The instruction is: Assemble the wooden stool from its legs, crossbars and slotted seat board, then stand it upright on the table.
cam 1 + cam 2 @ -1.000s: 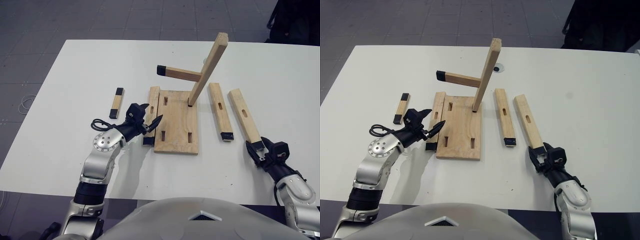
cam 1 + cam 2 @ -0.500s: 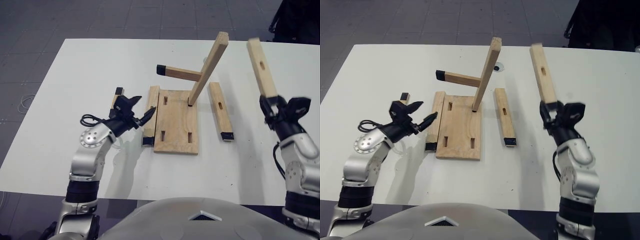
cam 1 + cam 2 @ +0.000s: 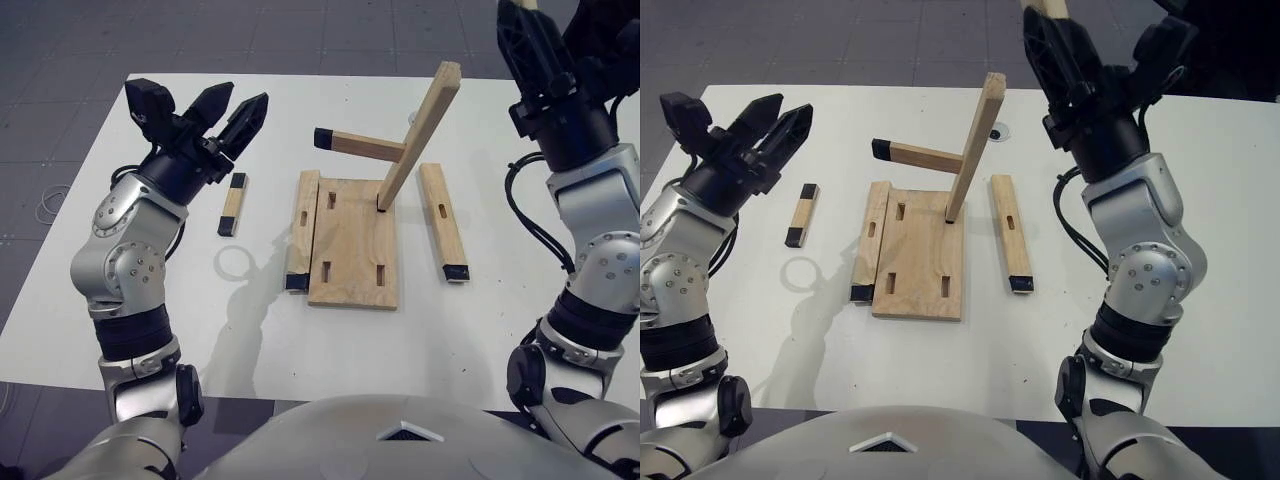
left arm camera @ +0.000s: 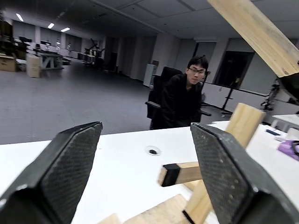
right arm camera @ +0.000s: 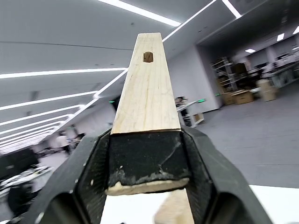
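The slotted seat board (image 3: 352,243) lies flat mid-table. A leg (image 3: 420,132) stands tilted in its far right slot, and a black-tipped crossbar (image 3: 365,147) sticks out from it to the left. A second leg (image 3: 302,228) lies along the board's left edge, a third leg (image 3: 440,218) lies to its right, and a short crossbar (image 3: 232,205) lies further left. My left gripper (image 3: 200,105) is open and raised above the short crossbar, holding nothing. High at the right, my right gripper (image 5: 147,163) is shut on the black-capped end of a fourth leg (image 5: 147,93), which points upward.
The white table (image 3: 520,330) has bare room at the right and along its front edge. A small cable hole (image 3: 998,131) sits behind the standing leg. The held leg and the standing leg's top (image 4: 243,121) are both well above the table.
My right gripper has lifted the fourth leg off the table's right side and swung it up high. My left gripper has risen, still open, from beside the board to above the short crossbar.
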You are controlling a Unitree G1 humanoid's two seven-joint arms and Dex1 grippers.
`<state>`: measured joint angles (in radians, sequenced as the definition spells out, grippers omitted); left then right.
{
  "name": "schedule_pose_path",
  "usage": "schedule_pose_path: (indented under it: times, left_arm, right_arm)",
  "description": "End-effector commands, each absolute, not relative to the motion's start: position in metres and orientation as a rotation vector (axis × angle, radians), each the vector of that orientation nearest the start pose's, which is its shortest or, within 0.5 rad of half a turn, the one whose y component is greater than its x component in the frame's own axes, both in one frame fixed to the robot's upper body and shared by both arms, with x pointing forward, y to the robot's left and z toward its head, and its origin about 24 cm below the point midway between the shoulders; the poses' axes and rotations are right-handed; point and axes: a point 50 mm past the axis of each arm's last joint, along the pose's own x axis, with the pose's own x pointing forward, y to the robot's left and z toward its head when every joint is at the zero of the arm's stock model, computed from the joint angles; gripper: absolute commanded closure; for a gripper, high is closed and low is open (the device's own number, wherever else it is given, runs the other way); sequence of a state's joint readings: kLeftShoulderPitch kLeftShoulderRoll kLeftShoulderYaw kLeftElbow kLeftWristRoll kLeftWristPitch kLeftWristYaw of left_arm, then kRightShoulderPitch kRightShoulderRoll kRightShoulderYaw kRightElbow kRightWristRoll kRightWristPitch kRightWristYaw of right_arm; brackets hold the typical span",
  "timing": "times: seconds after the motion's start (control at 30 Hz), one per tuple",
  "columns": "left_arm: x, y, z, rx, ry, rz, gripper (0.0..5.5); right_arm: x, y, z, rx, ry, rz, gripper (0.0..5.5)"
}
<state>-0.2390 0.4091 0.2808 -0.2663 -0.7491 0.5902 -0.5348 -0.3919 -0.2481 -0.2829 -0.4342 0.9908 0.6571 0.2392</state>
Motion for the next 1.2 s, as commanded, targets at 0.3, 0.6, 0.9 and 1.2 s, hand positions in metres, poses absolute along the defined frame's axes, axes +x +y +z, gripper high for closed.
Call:
schedule_pose_path:
  times: [0.3, 0.6, 0.9, 1.2]
  left_arm:
    - [0.25, 0.188, 0.171, -0.604, -0.031, -0.809, 2.0]
    - [0.225, 0.157, 0.176, -0.879, -0.056, -1.053, 2.0]
    - [0.212, 0.144, 0.173, -0.945, -0.041, -1.152, 1.41]
    - [0.225, 0.137, 0.188, -1.219, -0.16, -1.194, 0.85]
  right_arm:
    - [0.244, -0.123, 0.227, 0.506, -0.205, 1.07, 3.46]
    - [0.22, -0.111, 0.201, 0.664, -0.037, 1.279, 3.46]
    - [0.216, -0.11, 0.207, 0.746, -0.024, 1.349, 3.46]
    - [0.217, -0.095, 0.206, 0.722, -0.002, 1.44, 3.46]
